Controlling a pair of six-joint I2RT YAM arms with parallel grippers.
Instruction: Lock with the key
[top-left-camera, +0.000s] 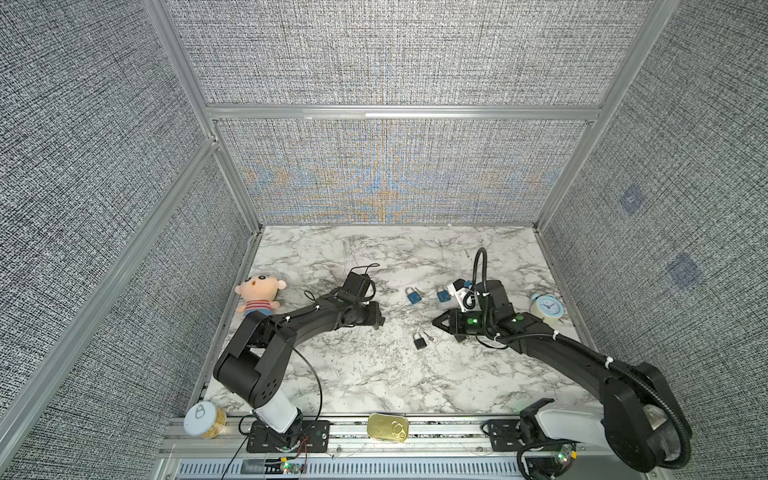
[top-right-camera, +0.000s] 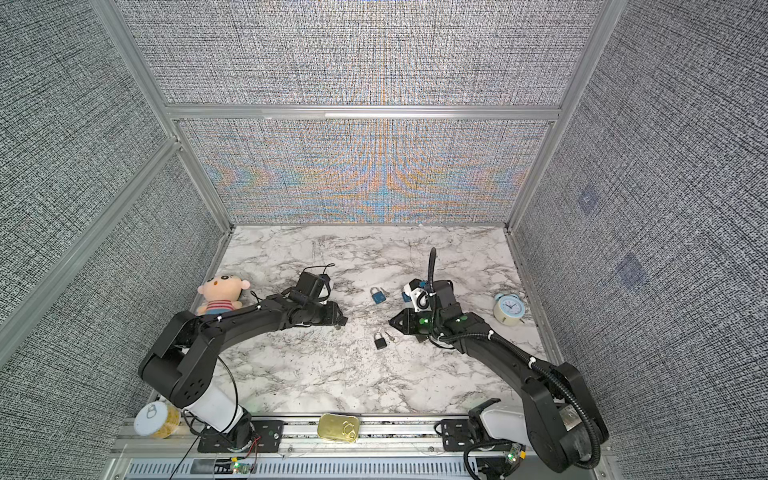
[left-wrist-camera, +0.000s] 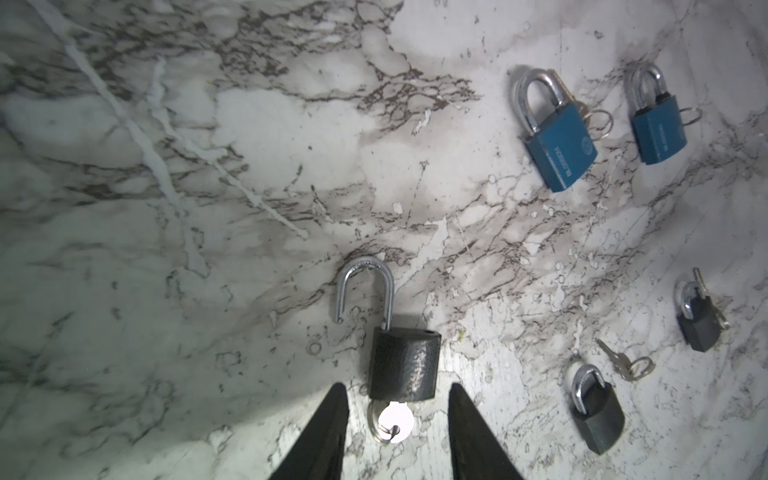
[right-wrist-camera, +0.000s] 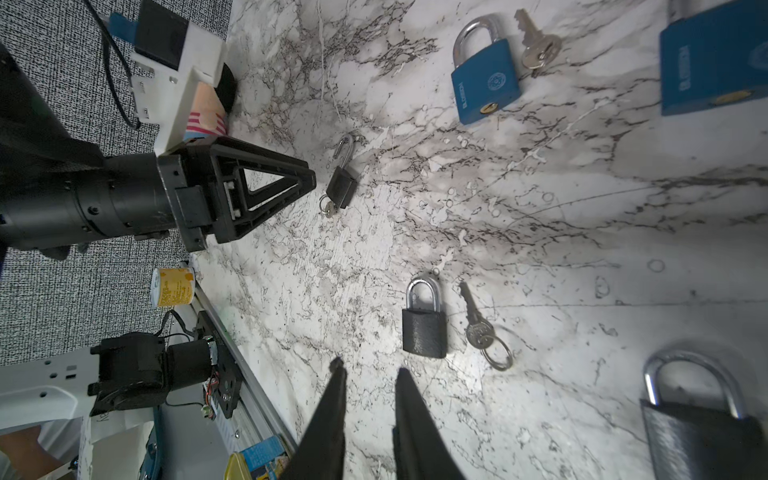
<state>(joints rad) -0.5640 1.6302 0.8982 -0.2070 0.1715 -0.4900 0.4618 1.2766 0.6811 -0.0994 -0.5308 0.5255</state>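
While the jaws of the left arm (top-left-camera: 307, 322) stand parted and empty, we see the open black padlock (left-wrist-camera: 405, 365) slightly left of centre on the table (top-left-camera: 374, 382), lengthwise just ahead between them, its inserted key (left-wrist-camera: 395, 424) nearest; the jaws of the right arm (top-left-camera: 540, 336), barely parted and empty, are farther off.

1. Blue padlock (right-wrist-camera: 486, 79): white capitals along one edge of the body, seemingly "BLOSSOM" but not sharp. Round white emblem in the middle of the face, its marks too small to read.
2. Second blue padlock (right-wrist-camera: 715, 62): same white lettering along the edge, partly cut off and blurred.
3. Alarm clock (top-left-camera: 548, 308): numerals round the dial, too small to read.
4. Yellow can (right-wrist-camera: 172, 286): dark print on the label, illegible.
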